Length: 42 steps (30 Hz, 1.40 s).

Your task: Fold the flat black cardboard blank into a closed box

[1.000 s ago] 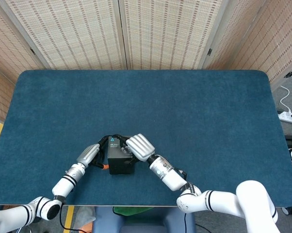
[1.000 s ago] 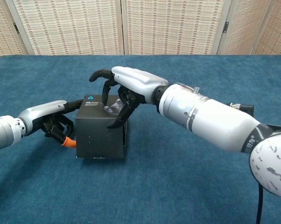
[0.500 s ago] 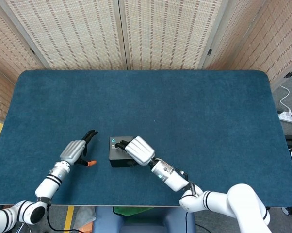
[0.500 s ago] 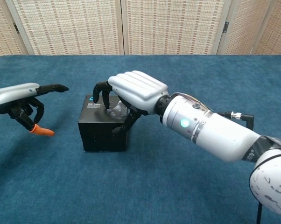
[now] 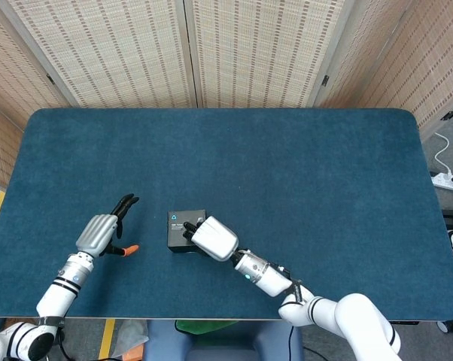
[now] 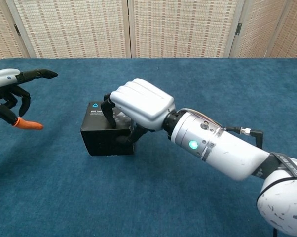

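Note:
The black cardboard box point(image 5: 180, 225) stands folded into a closed cube on the blue table, with a small blue logo on its lid point(image 6: 95, 109). My right hand point(image 5: 214, 238) lies over the box's right half and grips it. Its dark fingers curl onto the lid and its thumb presses the front face. My left hand point(image 5: 101, 234) hangs apart from the box to the left, holding nothing. One finger points out and the orange-tipped thumb sticks downward point(image 6: 13, 96). The box's right face is hidden by my right hand.
The blue felt table point(image 5: 287, 165) stretches far behind and to the right of the box. Woven screens point(image 5: 234, 45) stand along its back edge. The table's front edge point(image 5: 174, 319) runs close below both forearms. A white power strip point(image 5: 448, 180) lies off the right side.
My left hand has let go of the box's left side and drawn away to the left. My right hand has settled lower over the box, which shifted slightly away from the front edge.

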Motion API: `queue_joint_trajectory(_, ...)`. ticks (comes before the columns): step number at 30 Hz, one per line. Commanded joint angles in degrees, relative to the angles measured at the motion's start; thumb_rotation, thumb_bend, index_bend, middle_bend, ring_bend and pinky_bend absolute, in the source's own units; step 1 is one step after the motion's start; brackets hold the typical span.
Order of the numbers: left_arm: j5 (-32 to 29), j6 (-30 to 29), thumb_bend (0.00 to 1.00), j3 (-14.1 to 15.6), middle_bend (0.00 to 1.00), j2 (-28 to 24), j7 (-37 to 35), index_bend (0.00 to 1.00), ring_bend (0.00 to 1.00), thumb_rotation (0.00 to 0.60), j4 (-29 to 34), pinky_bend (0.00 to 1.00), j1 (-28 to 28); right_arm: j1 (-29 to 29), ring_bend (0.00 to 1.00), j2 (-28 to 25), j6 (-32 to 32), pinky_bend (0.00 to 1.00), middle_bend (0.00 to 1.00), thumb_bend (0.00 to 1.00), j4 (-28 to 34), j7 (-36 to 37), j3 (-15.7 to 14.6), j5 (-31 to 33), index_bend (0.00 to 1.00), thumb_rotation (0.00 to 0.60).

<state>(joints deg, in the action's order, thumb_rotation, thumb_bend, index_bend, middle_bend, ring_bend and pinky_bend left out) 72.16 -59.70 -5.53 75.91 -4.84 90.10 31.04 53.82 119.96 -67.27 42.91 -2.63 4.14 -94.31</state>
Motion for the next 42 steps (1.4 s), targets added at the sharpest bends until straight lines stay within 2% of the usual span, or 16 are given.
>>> queue_joint_trajectory(1,0.3,-0.2,0.19,0.2,0.0,-0.4,0.7,0.0,0.64,0.6,0.5,0.91,-0.3,-0.3,0.77,-0.5,-2.3,1.0,0.67,0.18,0.9,-0.1,1.0,-0.2,0.6,0.6)
queue_joint_trajectory(4,0.5,-1.0,0.19,0.2,0.0,-0.6,1.6,0.0,0.6,0.6,0.8,0.89,-0.7,-0.6,0.77,-1.3,-4.2,1.0,0.6,0.18,1.6,-0.3,1.8,-0.3,0.6,0.6)
queue_joint_trajectory(6,0.6,-1.8,0.19,0.1,0.0,-0.5,2.5,0.0,0.55,0.6,0.7,0.88,-1.1,-0.9,0.77,-1.9,-5.0,1.0,0.52,0.18,2.2,-0.7,2.2,-0.2,0.57,0.6)
queue_joint_trajectory(9,0.2,-2.9,0.19,0.2,0.0,-0.5,5.0,0.0,0.45,0.6,0.6,0.85,-1.6,-1.9,0.76,-3.1,-6.6,1.0,0.41,0.18,4.1,-1.5,2.9,0.1,0.43,0.6)
queue_joint_trajectory(11,-0.5,-3.2,0.19,0.3,0.0,-0.9,7.2,0.0,0.4,0.6,0.7,0.78,-1.9,-3.0,0.74,-4.2,-7.8,1.0,0.35,0.18,5.9,-2.5,3.0,0.4,0.34,0.6)
queue_joint_trajectory(14,-2.6,-5.7,0.19,-0.2,0.0,-1.2,10.9,0.0,0.33,0.6,0.8,0.64,-3.2,-6.1,0.68,-7.9,-11.3,1.0,0.3,0.19,10.5,-4.9,2.6,0.3,0.25,0.6)
queue_joint_trajectory(17,-2.9,-9.5,0.19,-0.4,0.0,-1.5,12.7,0.0,0.29,0.6,0.2,0.56,-5.1,-10.7,0.53,-14.6,-14.0,0.98,0.3,0.19,18.4,-7.5,2.6,2.3,0.23,0.6)
queue_joint_trajectory(19,-2.4,-11.9,0.19,0.0,0.01,-1.7,13.1,0.0,0.27,0.6,-0.5,0.49,-6.7,-14.5,0.4,-20.9,-14.7,0.84,0.29,0.19,26.4,-9.9,2.2,4.8,0.21,0.6)
queue_joint_trajectory(23,-0.9,-15.4,0.19,1.1,0.04,-2.6,12.7,0.0,0.23,0.6,-0.9,0.39,-9.6,-20.9,0.16,-33.6,-14.7,0.34,0.27,0.2,41.7,-13.5,0.2,9.5,0.15,0.6)
queue_joint_trajectory(24,-0.5,-16.0,0.19,1.5,0.04,-2.9,12.6,0.0,0.22,0.6,-0.8,0.37,-10.2,-22.2,0.11,-36.4,-14.5,0.26,0.26,0.2,44.7,-13.8,-0.5,10.4,0.14,0.6)
queue_joint_trajectory(25,0.1,-16.9,0.19,2.0,0.04,-3.4,12.6,0.0,0.21,0.6,-0.6,0.36,-11.1,-23.9,0.09,-40.0,-14.4,0.23,0.25,0.2,48.0,-13.7,-1.5,11.4,0.13,0.6)
queue_joint_trajectory(28,1.5,-19.4,0.19,2.9,0.04,-4.0,12.2,0.0,0.19,0.6,-0.3,0.33,-13.3,-27.9,0.03,-46.8,-15.9,0.19,0.19,0.21,52.7,-11.7,-3.4,12.6,0.09,0.6)
queue_joint_trajectory(34,4.5,-25.0,0.19,4.3,0.04,-4.8,11.9,0.0,0.16,0.6,0.7,0.3,-17.5,-35.8,0.0,-52.8,-21.5,0.18,0.15,0.21,54.0,-3.4,-6.9,10.9,0.04,0.6)
queue_joint_trajectory(42,7.5,-29.6,0.19,6.2,0.04,-5.6,12.4,0.0,0.11,0.6,2.1,0.24,-22.1,-44.6,0.0,-53.9,-28.9,0.18,0.13,0.22,51.0,4.1,-9.4,7.8,0.03,0.6)
